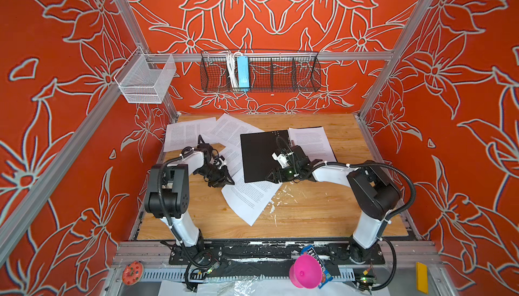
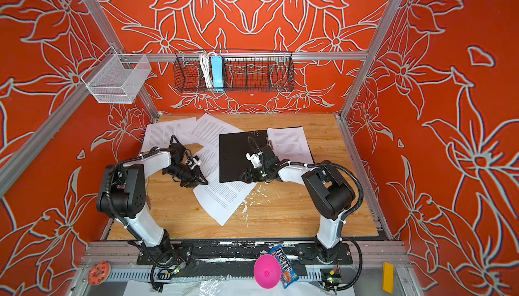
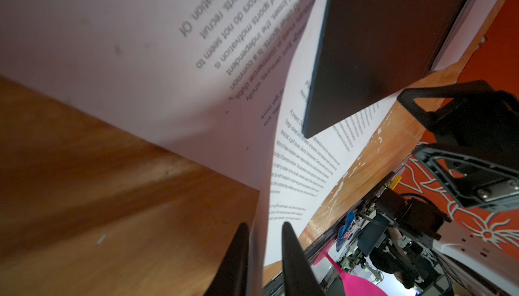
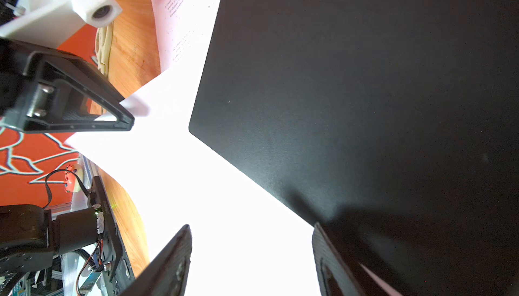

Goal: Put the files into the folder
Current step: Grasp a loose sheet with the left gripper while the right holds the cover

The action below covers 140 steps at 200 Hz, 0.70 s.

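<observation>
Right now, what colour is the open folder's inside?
The folder is black inside, clearest in a top view.

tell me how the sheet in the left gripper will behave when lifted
Likely floppy: the sheet curls up where the left gripper pinches it. Thin, so it may slip or tear. It could snag on the folder close beside it.

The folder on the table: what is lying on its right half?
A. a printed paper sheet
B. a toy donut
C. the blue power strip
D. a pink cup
A: in a top view a printed paper sheet lies flat on the right half of the open folder, whose black inside faces up.
</observation>
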{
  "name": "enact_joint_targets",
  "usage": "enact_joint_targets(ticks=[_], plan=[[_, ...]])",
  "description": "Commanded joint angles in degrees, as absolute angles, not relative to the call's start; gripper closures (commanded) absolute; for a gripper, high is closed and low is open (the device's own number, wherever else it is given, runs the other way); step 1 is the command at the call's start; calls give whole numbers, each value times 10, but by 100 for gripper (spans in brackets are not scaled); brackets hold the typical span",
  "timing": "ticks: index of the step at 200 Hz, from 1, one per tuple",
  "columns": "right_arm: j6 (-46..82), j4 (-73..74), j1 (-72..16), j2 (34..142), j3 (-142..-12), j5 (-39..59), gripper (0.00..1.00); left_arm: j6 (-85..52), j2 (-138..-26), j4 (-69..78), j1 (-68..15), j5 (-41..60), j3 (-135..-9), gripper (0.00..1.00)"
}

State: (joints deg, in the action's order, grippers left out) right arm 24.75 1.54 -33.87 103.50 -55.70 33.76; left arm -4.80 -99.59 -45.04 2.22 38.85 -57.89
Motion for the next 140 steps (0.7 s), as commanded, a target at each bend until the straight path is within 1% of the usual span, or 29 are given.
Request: enact_joint_targets(ticks=[1,20,27,31,32,38,42,93,140], plan=[[256,33,-338,1035,-551,350,30,-49,-980,-452,15,396,-573,87],[255,40,-338,1027,-545,347,28,-55,-969,-450,14,396,-571,95],[256,44,-338,1023,-543,347,27,-61,-965,-449,14,398,-570,100],[257,46,-338,1021,-540,346,25,-63,-962,-449,12,403,-572,100],[258,46,-338,1020,-540,346,24,-64,-961,-450,12,404,-572,100],[259,48,-338,1015,-538,346,5,-67,-955,-452,10,413,-574,100],[259,49,-338,1013,-536,345,3,-70,-950,-453,7,416,-574,100],[252,47,-338,953,-509,293,2,-131,-856,-461,-11,469,-553,100],[238,24,-337,921,-502,241,2,-197,-709,-470,-23,473,-526,100]])
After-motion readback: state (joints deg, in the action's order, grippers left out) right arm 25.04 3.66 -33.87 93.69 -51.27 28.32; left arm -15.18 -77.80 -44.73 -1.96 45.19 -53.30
